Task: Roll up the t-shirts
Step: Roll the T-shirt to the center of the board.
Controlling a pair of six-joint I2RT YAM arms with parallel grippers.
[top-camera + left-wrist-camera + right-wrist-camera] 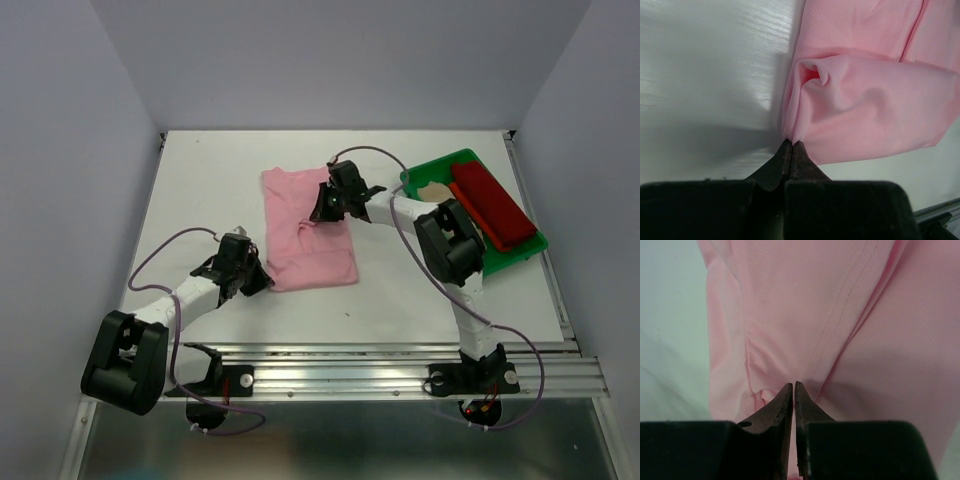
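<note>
While the pink shirt (300, 255) lies mid-table, left claw (263, 284) clamped on its 7 o'clock corner, right claw (319, 214) pinching a fold near its middle, red shirt (492, 206), beige shirt (436, 190) in tray (416, 177) at 2 o'clock

you have one light pink cloth t-shirt (305, 225), one dark red t-shirt (493, 205), one beige t-shirt (436, 190), one green plastic tray (445, 163).

Your surroundings, itemised: one white table (200, 190), faint wood grain, soft glare on its top. Back wall (340, 60), left wall (60, 150) and right wall (590, 120): plain, pale grey-lilac. Metal rail (380, 375) along your near edge. Light even.
</note>
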